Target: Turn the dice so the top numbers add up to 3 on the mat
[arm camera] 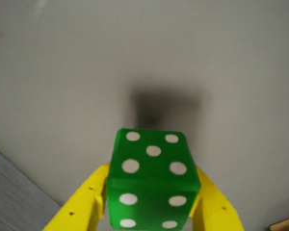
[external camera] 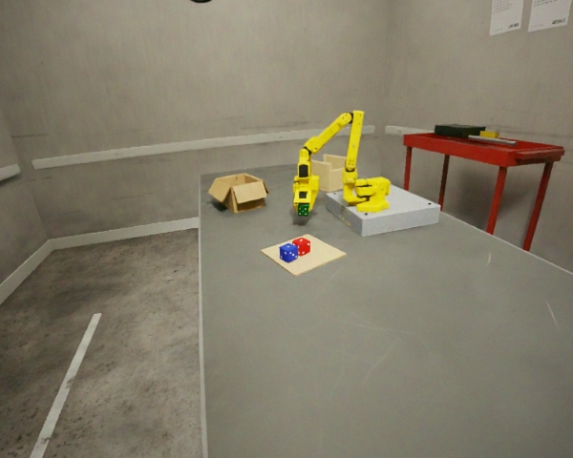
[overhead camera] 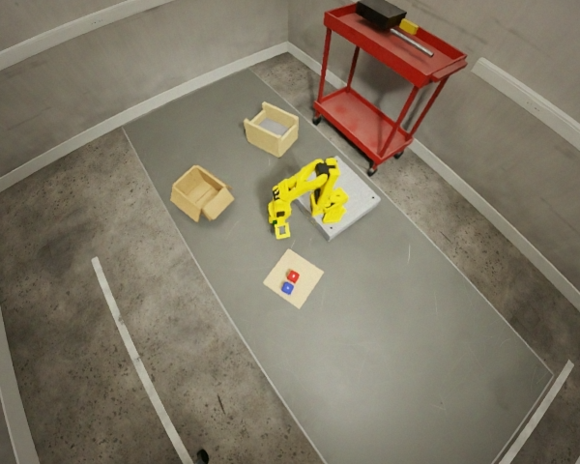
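Gripper (external camera: 303, 211) squeezing green die (arm camera: 152, 180) above table (external camera: 375, 320), red die (external camera: 302, 245) and blue die (external camera: 288, 252) on mat (external camera: 326, 254)

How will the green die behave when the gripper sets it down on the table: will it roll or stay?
The green die looks like a stiff cube with flat faces, so it would likely settle flat rather than roll. The gripper holds it by two opposite sides without visible squashing, suggesting it is rigid. If released tilted, it might tip onto another face.
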`<state>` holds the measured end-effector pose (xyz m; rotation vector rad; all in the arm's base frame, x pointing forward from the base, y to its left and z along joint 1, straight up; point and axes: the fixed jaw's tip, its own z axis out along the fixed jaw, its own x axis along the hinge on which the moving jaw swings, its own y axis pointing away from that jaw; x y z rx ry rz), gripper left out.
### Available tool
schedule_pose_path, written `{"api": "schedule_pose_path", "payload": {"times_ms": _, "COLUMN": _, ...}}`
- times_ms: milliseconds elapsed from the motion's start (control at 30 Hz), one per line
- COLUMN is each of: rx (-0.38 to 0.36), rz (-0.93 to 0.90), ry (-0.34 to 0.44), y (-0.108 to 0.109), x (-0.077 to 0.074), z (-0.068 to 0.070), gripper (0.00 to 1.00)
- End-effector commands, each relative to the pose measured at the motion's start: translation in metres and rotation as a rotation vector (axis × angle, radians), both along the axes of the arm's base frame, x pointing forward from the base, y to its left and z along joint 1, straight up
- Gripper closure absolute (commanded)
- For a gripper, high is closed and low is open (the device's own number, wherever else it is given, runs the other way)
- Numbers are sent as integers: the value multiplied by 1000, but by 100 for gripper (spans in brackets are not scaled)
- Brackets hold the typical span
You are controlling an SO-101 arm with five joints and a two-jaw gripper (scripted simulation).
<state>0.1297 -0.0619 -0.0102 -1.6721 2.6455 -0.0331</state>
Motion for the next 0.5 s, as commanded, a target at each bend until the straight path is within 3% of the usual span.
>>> {"api": "schedule_pose_path", "payload": {"times_ms": 0, "rx": 8, "rz": 1, "ry": 13, "y": 1, "x": -4, "z": -5, "gripper": 100}}
{"api": "schedule_pose_path", "payload": {"times_ms": 467, "rx": 8, "rz": 1, "ry": 13, "y": 1, "x": -4, "z": -8, "gripper": 100}}
